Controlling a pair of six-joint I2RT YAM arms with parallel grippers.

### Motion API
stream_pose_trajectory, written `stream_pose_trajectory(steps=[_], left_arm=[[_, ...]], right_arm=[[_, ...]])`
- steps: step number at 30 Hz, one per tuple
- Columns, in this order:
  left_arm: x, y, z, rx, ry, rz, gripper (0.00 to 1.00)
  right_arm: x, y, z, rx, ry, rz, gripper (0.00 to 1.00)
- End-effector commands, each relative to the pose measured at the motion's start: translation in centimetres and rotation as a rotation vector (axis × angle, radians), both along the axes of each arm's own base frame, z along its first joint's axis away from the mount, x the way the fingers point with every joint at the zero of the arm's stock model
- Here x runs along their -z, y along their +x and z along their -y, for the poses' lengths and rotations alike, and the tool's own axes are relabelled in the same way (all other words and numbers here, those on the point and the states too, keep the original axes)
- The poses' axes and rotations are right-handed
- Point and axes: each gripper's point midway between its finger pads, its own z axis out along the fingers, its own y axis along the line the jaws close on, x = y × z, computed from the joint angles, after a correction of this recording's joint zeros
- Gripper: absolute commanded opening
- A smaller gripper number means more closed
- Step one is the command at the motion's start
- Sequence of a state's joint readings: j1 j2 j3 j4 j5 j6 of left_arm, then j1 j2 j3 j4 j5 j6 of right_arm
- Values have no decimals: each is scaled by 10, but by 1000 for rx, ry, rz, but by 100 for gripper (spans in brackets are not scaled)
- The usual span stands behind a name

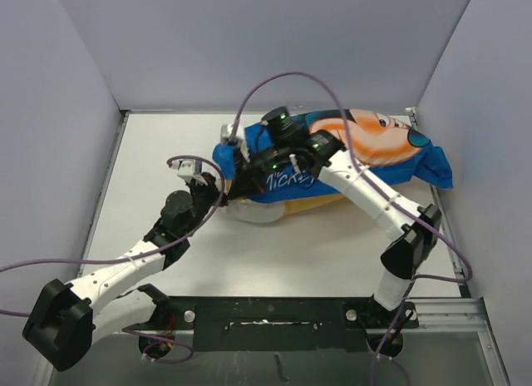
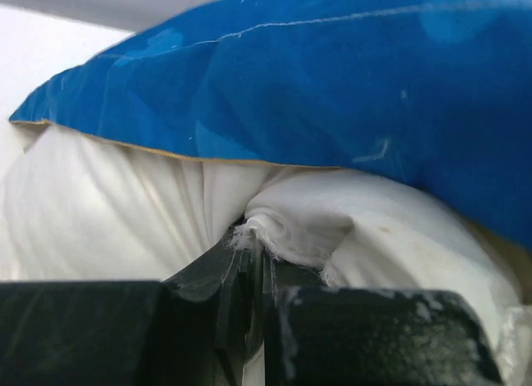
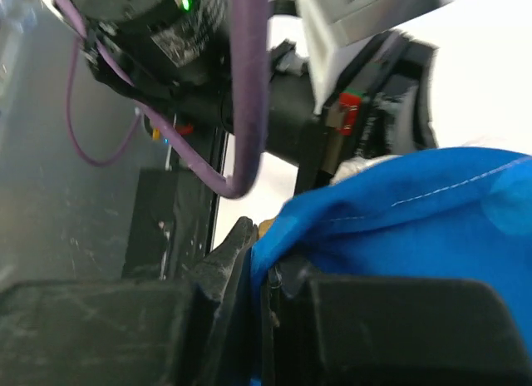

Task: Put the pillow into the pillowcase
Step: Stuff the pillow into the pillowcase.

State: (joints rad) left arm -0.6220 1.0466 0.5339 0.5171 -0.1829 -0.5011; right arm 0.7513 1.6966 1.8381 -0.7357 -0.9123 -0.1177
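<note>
Pale grey walls (image 1: pixel 249 45) box in a white table (image 1: pixel 291 261). From above, the pillowcase (image 1: pixel 391 153) lies at the far side, its blue Mickey face up and its open end turned toward the left. The pillow (image 1: pixel 258 211) is already mostly inside. Only a white bulge shows at that open end, under the blue edge. The left gripper (image 1: pixel 223 185) and the right gripper (image 1: pixel 243 165) meet there, close together, which suits a job done at the opening.

The left wrist view shows the left gripper's fingers (image 2: pixel 208 311) pressed together on a small frayed fold of white pillow cloth. Blue case fabric arches just above that fold, with a thin yellow edge along its hem. The grip looks meant to steer or shove the last of the pillow under the hem.

The right wrist view shows the right gripper's fingers (image 3: pixel 224 269) clamped on the blue hem of the pillowcase, with cloth bunched between them. A purple cable (image 3: pixel 248 86) and the dark wrist of the left arm (image 3: pixel 332 111) fill the space just behind. Holding the hem probably lifts it, so the pillow can go beneath it and the case can be drawn over the bulge.
</note>
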Motion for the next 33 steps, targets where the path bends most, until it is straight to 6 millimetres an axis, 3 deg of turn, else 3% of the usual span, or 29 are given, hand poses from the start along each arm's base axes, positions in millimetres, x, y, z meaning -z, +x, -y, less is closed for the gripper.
stream_pose_trajectory(steps=[1, 5, 7, 9, 10, 11, 13, 15, 19, 20, 22, 28, 31, 33], left_arm=[[-33, -29, 8, 98, -184, 60, 0], [-26, -56, 28, 292, -72, 71, 0], [-16, -62, 28, 323, -13, 81, 0], [-5, -66, 24, 325, 7, 101, 0], [-4, -67, 23, 322, 6, 112, 0], [-4, -67, 22, 322, 4, 119, 0], [-3, -68, 27, 350, -2, 121, 0], [0, -68, 35, 389, -9, 111, 0], [2, -70, 45, 441, -50, 90, 0], [2, -71, 46, 444, -64, 86, 0], [0, -71, 45, 440, -94, 79, 0], [-7, -71, 44, 423, -186, 26, 0], [-8, -71, 46, 423, -224, -27, 0], [-10, -71, 48, 426, -243, -49, 0]], right_arm=[[-24, -35, -20, -142, 20, 250, 0], [-56, -53, -21, -214, 71, 311, 0], [-65, -62, -17, -245, 88, 333, 0], [-55, -59, -11, -238, 53, 357, 0], [-40, -54, -6, -240, 15, 374, 3], [-24, -48, 1, -246, -23, 389, 13], [1, -38, 22, -259, -76, 411, 47], [10, -42, 53, -285, -82, 430, 67], [-8, -55, 118, -286, 35, 526, 97], [-11, -57, 136, -268, 47, 590, 100], [4, -58, 165, -254, -25, 678, 99], [78, -17, 236, 16, -413, 733, 99], [88, -5, 259, 139, -506, 775, 98], [88, 14, 280, 281, -602, 820, 97]])
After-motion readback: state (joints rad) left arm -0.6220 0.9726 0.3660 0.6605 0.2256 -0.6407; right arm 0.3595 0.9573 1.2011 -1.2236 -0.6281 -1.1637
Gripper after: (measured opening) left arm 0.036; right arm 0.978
